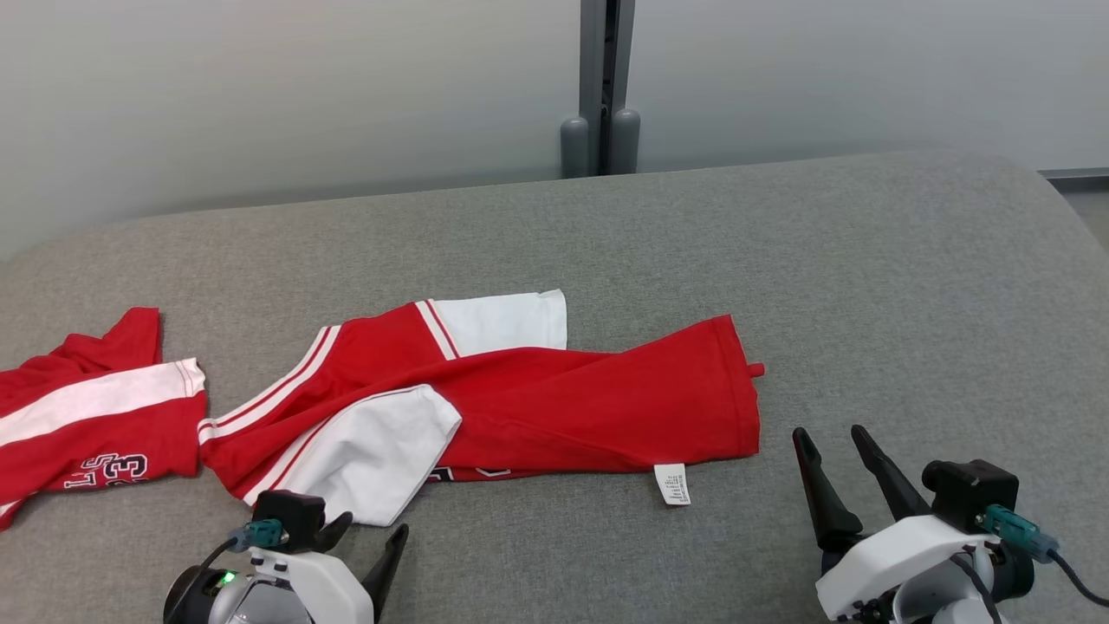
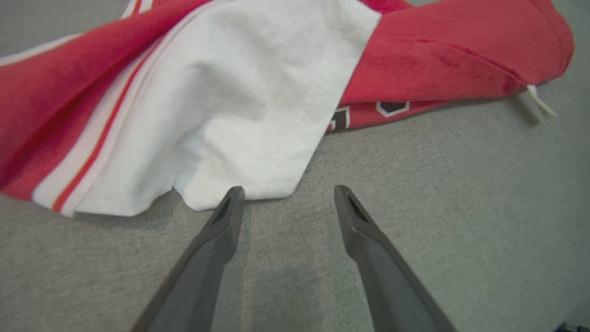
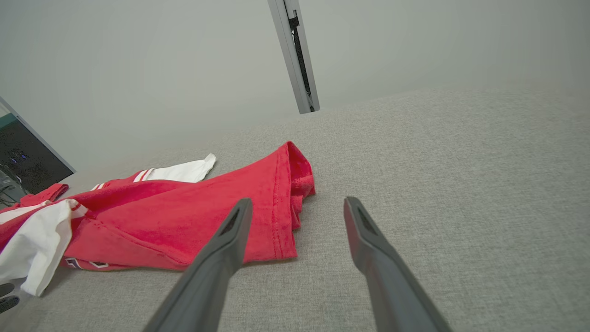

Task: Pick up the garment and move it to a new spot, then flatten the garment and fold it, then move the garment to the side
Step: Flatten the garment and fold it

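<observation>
Looking at a red-and-white garment (image 1: 554, 407) crumpled lengthwise near the front edge of the surface (image 1: 866, 286), about midway along it, with a second garment (image 1: 87, 416) over by the left edge. Got the left gripper (image 1: 372, 530) with fingers spread and nothing between them, tips right at the hem of the white sleeve (image 2: 239, 101); touching or not, hard to say. Same deal for the right gripper (image 1: 828, 436): spread, empty, sitting just beside the red hem end, clear of the cloth. Plenty to go wrong from here, probably. Could pinch only the top layer of that sleeve and drag the rest into a worse twist, with the body lying folded over itself. Could dig into the grey cover instead of the cloth by coming in too low. Might lift lopsided with just one end grabbed. Worth minding the second garment too, lying just beside the striped end and easy to hook along. Material-wise: soft, floppy, cotton-looking jersey with stitched hems, thin stripes and a small white tag (image 1: 672, 484) poking out at the front. Underneath, a coarse grey weave, rounded off at the far right corner.
</observation>
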